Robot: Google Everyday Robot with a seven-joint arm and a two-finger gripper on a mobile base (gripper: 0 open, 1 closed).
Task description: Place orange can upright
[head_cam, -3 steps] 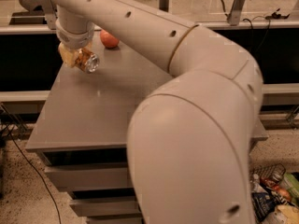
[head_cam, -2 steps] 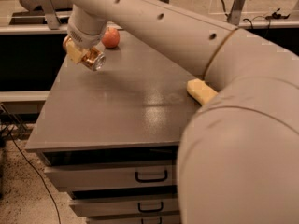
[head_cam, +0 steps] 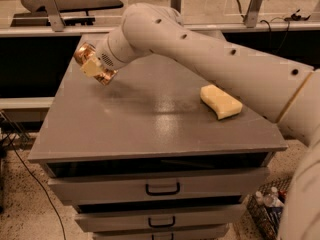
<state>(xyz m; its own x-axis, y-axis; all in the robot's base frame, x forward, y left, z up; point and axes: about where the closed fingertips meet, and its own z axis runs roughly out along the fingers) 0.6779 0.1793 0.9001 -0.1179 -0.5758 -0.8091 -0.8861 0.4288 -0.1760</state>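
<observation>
The gripper is clamped on the orange can, which sits tilted in its grasp. Below it spreads the grey table. Well away, toward the picture's right, lies a pale yellow sponge.

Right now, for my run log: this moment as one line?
gripper: over table near left edge, shut on orange can | can: tilted, not upright | yellow block: on table, right
</observation>
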